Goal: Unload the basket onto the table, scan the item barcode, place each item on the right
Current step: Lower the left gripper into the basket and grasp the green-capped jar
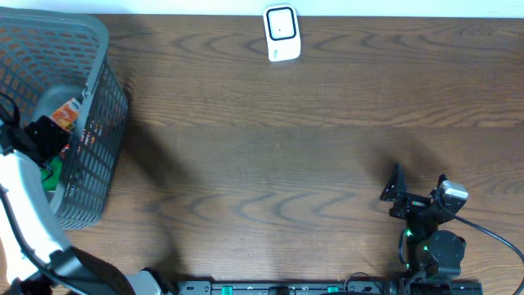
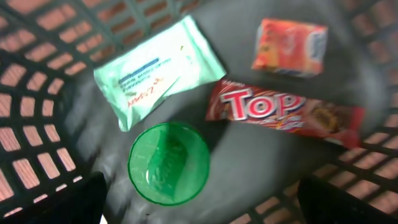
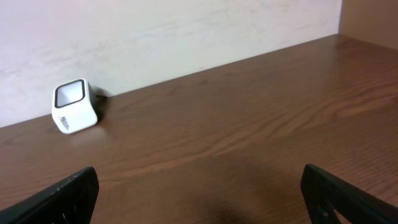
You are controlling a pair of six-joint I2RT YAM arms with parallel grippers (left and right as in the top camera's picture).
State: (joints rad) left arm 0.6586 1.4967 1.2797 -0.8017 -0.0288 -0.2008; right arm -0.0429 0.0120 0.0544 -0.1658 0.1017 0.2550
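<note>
**Desk:** What sits nearest the robot?

**Photographer:** The right pincer, well above the near right of the table. Its jaws are spread as wide as they go, with nothing between them and bare brown wood beneath.

**Desk:** And the other arm?

**Photographer:** The left pincer hangs inside a grey plastic basket at the table's left end, pointing down. Its jaws also stand wide apart and empty. The dark fingertips frame the load below and touch none of it.

**Desk:** What is in the basket?

**Photographer:** Four items lie on its floor, and the wrist view of them is somewhat blurred.
- A green cup stands mouth up, directly under the pincer.
- Just beyond it a pale green pack of wipes lies flat and slanted. Whether cup and wipes touch, I cannot tell.
- To the cup's right in that view, a red chocolate bar marked "Top" lies flat.
- Just past the bar is an orange packet.

**Desk:** Where is the scanner?

**Photographer:** Farthest off. A small white scanner with a dark window stands at the table's far edge, near the middle, before a pale wall. It is well apart from the basket and from both pincers. The right wrist camera sees it across open table, up and to the left.
</note>
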